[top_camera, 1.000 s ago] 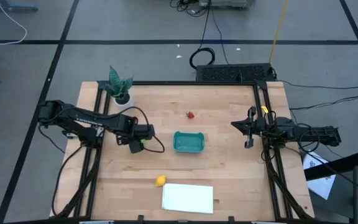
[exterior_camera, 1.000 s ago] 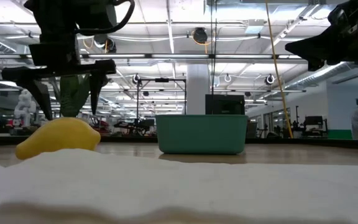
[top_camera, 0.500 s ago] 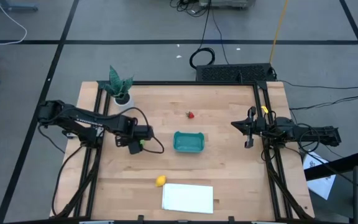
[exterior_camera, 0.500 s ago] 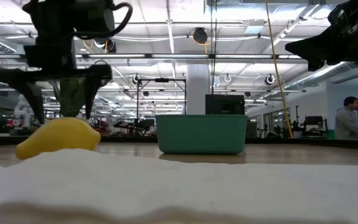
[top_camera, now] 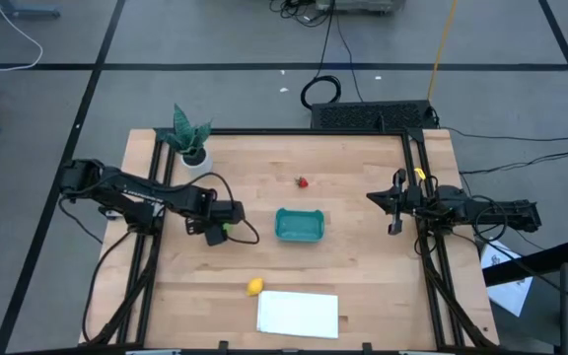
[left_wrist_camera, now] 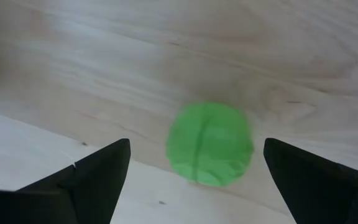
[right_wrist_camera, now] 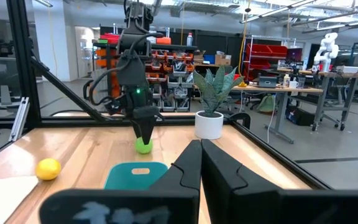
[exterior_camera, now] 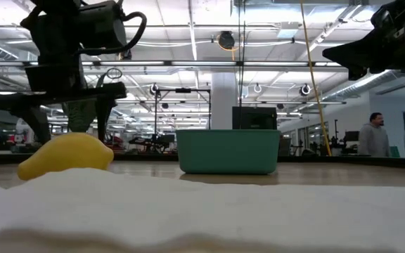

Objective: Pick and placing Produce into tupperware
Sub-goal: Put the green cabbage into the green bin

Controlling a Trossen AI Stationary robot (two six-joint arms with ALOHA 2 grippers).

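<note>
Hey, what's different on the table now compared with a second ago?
The left pincer, wide open, has crept slightly back toward its own side and lower, straddling the round lime-green toy fruit without gripping it. Nothing was picked up or released. The right pincer stayed shut at its edge, and the teal plastic tub, yellow lemon and small red piece haven't moved.

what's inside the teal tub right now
Nothing shows inside the teal tub from above: its floor looks bare. The red piece, yellow piece and green piece all lie outside on the table.
</note>
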